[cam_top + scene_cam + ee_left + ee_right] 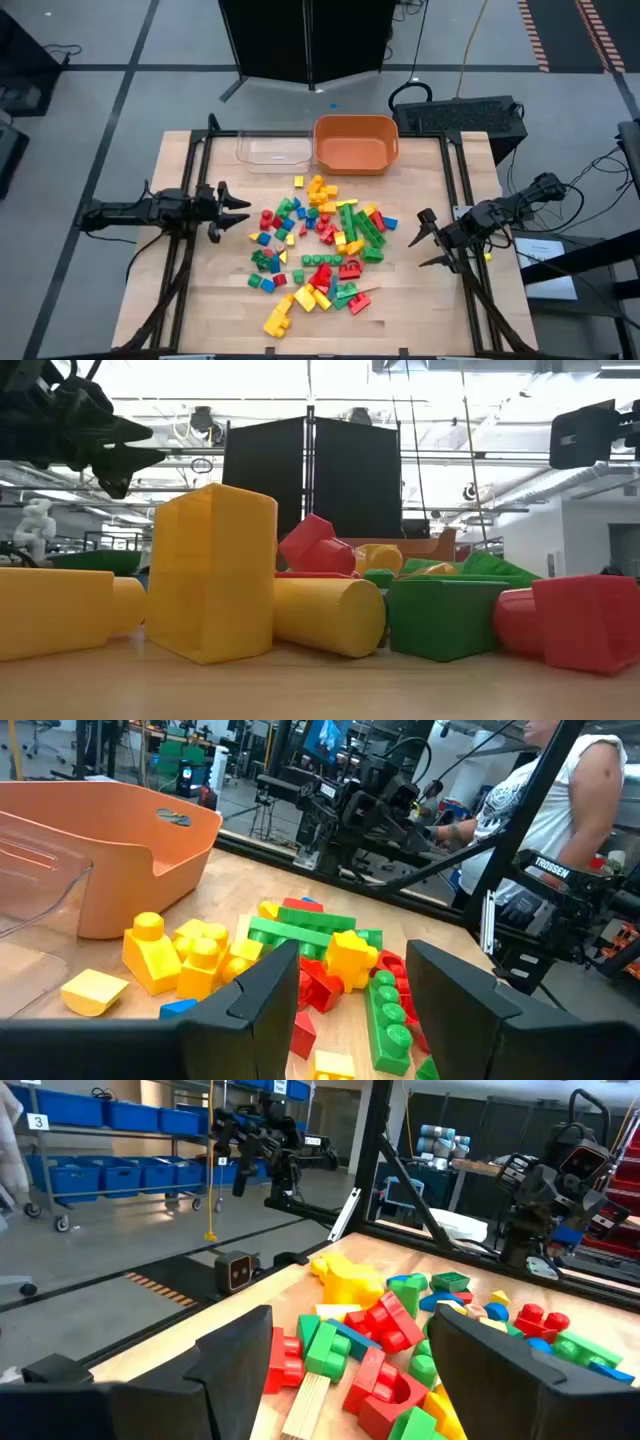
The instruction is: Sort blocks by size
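Small plastic building blocks [320,250] in red, yellow, green and blue lie jumbled mid-worktop [200,310]. Left end effector [240,208] and right end effector [424,240] flank them, both part open, empty.

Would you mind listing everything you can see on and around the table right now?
blocks: dozens, red, yellow, green and blue, one loose pile at the table's middle.
orange tub: one, far edge of the table, beside the tray; nothing visible in it.
clear tray: one, transparent, left of the tub.
table: one, pale wood.
person: one, white sleeveless top, beyond the table in the left wrist view.
left gripper: open, at the pile's left edge, holding nothing.
right gripper: open, at the pile's right edge, holding nothing.
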`<state>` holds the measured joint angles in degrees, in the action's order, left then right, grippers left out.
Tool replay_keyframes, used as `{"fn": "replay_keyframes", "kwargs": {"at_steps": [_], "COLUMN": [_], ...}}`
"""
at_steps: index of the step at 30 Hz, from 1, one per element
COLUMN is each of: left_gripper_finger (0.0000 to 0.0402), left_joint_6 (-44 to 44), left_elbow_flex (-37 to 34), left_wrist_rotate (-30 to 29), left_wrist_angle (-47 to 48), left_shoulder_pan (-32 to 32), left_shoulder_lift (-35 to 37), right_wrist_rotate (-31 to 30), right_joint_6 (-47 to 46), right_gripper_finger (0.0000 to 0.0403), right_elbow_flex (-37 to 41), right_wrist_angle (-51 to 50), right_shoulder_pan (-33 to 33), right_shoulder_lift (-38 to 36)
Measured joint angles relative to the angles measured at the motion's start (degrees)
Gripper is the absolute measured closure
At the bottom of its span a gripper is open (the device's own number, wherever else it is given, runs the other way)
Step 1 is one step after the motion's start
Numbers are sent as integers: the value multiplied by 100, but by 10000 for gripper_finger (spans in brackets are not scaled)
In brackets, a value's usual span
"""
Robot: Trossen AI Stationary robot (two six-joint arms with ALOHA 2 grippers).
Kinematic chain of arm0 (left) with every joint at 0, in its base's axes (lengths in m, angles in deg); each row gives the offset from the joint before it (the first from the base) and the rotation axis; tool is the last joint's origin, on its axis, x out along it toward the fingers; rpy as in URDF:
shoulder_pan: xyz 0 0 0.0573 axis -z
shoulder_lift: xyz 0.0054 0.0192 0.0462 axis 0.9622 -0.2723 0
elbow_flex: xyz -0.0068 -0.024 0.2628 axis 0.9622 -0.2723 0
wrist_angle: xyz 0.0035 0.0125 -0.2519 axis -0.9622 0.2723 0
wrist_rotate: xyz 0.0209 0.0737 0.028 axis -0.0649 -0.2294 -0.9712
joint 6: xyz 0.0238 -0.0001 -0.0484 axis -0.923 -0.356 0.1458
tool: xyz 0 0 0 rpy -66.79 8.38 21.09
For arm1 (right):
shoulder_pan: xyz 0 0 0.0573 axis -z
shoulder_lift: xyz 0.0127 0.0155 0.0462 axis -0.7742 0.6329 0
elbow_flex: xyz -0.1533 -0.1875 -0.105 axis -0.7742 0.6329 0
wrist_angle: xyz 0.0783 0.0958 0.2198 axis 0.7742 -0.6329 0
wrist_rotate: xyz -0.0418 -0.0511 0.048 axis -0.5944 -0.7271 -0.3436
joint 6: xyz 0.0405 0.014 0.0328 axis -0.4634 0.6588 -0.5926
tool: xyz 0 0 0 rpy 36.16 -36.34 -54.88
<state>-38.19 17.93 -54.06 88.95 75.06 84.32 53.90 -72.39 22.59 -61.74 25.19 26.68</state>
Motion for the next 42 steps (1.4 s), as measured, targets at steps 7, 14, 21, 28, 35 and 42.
{"fn": "replay_keyframes", "kwargs": {"at_steps": [7,14,21,28,35,42], "left_gripper_finger": [214,214,214,214,214,214], "left_joint_6": [0,0,0,0,0,0], "left_elbow_flex": [0,0,0,0,0,0], "left_wrist_rotate": [0,1,0,1,2,0], "left_wrist_angle": [-1,-2,-1,-1,-2,-2], "left_shoulder_pan": [0,-1,0,-2,-1,0], "left_shoulder_lift": [2,0,2,2,1,2], "right_wrist_rotate": [0,0,0,0,0,-270], "right_joint_6": [0,0,0,0,0,49], "right_gripper_finger": [142,142,142,142,142,142], "right_elbow_flex": [-1,0,-2,-1,-1,2], "right_wrist_angle": [0,-1,-1,-1,1,88], "right_shoulder_pan": [0,1,1,1,-1,1], "right_shoulder_lift": [-1,-2,-1,-1,-1,0]}}
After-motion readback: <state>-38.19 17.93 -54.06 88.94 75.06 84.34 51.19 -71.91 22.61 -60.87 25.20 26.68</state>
